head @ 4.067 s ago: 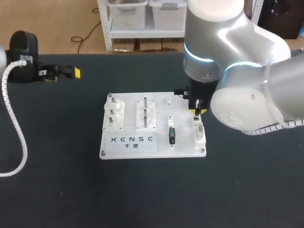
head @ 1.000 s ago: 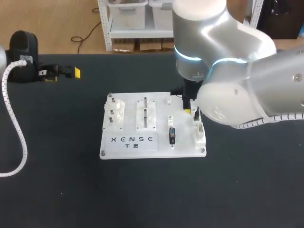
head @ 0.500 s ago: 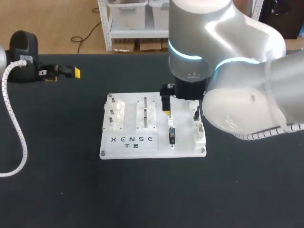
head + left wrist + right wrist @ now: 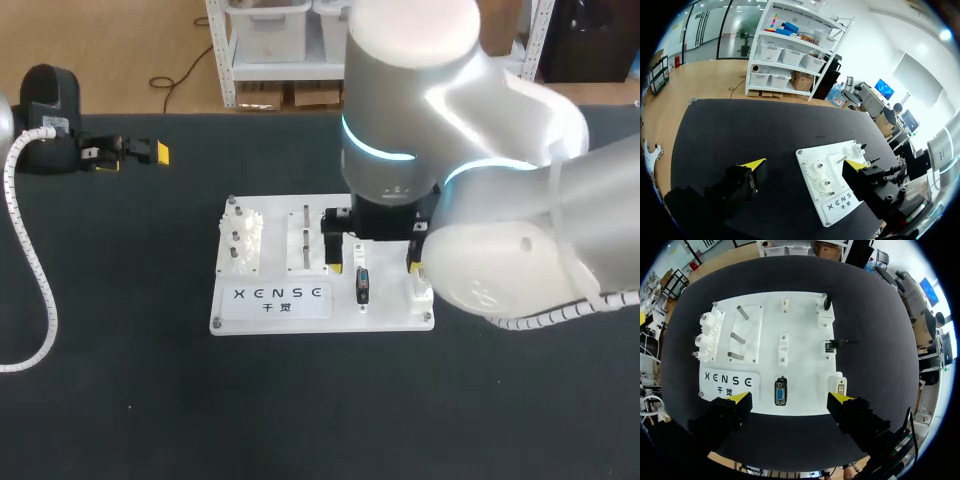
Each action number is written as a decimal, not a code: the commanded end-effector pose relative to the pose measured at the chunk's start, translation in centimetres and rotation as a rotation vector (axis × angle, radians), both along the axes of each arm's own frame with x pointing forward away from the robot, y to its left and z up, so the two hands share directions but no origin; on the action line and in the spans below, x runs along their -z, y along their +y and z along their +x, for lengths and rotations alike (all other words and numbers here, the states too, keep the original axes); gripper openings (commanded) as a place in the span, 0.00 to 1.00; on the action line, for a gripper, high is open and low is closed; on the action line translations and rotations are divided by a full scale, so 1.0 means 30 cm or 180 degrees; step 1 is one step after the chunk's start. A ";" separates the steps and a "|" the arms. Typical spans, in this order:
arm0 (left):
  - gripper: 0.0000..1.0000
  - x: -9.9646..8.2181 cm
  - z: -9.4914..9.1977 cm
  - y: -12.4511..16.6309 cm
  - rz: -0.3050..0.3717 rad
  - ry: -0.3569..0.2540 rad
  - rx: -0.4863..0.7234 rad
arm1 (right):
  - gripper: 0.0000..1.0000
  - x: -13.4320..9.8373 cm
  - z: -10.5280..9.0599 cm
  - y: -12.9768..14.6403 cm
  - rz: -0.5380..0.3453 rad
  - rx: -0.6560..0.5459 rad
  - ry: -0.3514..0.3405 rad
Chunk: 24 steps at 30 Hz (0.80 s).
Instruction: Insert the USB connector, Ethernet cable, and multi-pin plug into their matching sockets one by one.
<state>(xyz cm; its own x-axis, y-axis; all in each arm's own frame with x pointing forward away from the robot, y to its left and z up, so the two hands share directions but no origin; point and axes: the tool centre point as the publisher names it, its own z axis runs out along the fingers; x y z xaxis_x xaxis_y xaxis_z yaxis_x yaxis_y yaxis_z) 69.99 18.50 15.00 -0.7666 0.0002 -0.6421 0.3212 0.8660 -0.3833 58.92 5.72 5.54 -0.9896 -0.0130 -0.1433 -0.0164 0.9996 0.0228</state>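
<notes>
While your right arm leans in from the right over the white board at the middle of the dark surface, its right hand stands wide, the two yellow tips far apart and closed on nothing. Look through the right wrist view and you see the blue-faced multi-pin connector lying on the board between those fingers, closer to one finger than the other and touched by neither. Just beside the other finger sits a white block with a small metal slot, at the board's near right corner. Ahead of the hand, further along the board, you can pick out a row of upright pegs and, at the board's left edge, a cluster of white gears. Your left hand is at the far left of the surface, well apart from the board, and its fingers too are spread wide with nothing between them.
</notes>
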 end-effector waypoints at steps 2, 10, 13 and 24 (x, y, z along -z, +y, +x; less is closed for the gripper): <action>1.00 0.000 0.000 0.000 0.0000 0.0000 0.0000 | 1.00 0.025 0.001 0.036 -0.0034 -0.0024 0.0044; 1.00 0.000 0.000 0.000 0.0000 0.0000 0.0000 | 1.00 0.090 0.001 0.042 -0.0069 -0.0007 0.0127; 1.00 0.000 0.000 0.000 0.0000 0.0000 0.0000 | 1.00 0.107 0.009 0.040 -0.0060 0.0033 0.0159; 1.00 0.000 0.000 0.000 0.0000 0.0000 0.0000 | 0.44 0.120 0.025 0.043 -0.0026 -0.0021 0.0156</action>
